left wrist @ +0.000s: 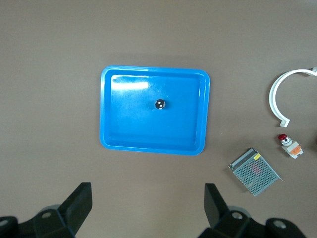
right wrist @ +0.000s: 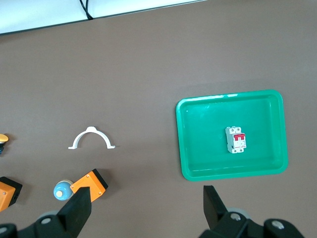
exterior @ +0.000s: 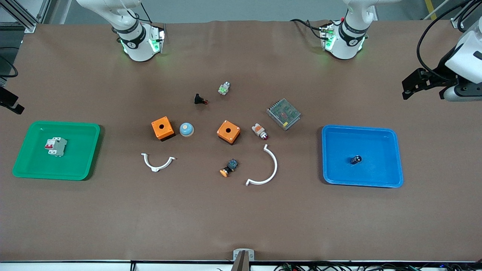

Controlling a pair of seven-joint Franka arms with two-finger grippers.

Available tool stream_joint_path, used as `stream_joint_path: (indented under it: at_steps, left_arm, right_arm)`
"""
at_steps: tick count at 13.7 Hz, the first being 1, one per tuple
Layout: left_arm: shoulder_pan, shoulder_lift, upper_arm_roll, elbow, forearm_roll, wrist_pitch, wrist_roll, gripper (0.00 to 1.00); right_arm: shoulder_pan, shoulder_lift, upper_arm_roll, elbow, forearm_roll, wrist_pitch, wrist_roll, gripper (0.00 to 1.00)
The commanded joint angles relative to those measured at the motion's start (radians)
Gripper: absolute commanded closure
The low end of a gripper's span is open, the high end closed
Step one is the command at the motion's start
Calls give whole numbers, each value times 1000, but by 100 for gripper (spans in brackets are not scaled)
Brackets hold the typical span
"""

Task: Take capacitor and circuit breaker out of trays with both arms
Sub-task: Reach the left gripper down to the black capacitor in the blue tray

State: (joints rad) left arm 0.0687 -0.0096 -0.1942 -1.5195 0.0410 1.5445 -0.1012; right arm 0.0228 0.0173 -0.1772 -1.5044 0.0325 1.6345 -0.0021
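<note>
In the front view, the large white curved clip (exterior: 264,169) and the orange-capped button (exterior: 228,168) are seen lowest on the brown tabletop (exterior: 241,222), nearest the camera. The breaker (exterior: 55,146) is found lying in the green tray (exterior: 22,165) at the right arm's end, and the capacitor (exterior: 356,159) in the blue tray (exterior: 395,158) at the left arm's end. Two orange boxes (exterior: 162,128) are set between the trays. The left pincer (exterior: 412,88) is held beside the tabletop's edge, above the blue tray's end.

In the left wrist view, the left pincer (left wrist: 148,206) is shown released, its fingers spread wide above the blue tray (left wrist: 111,114), where the capacitor (left wrist: 160,103) stands.

In the right wrist view, the right pincer (right wrist: 146,208) is likewise released, held empty over the green tray (right wrist: 198,148) with the breaker (right wrist: 235,139) inside.
</note>
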Motion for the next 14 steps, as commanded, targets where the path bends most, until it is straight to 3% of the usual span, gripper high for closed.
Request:
stream_joint_path:
  at_steps: [1,4,6,9,11,14]
  left_arm:
    - [8,-6,-2,7,-9,-3,17,0]
    - [8,34,-2,33,2,-1,17,0]
    - [10,106,10,82,0,-1,17,0]
    - [26,218,21,70,0,44,3,0]
    - [48,258,22,-12,2,156,3,0]
    - [79,272,19,-219,-4,397,3,0]
  right_arm:
    - [8,12,-2,23,-14,-1,13,0]
    - [8,12,-1,23,-14,1,13,0]
    - [9,13,-1,23,-14,2,13,0]
    - [9,13,-1,23,-14,2,13,0]
    - [8,13,-2,24,-16,-1,13,0]
    - [0,13,-2,24,-19,-1,11,0]
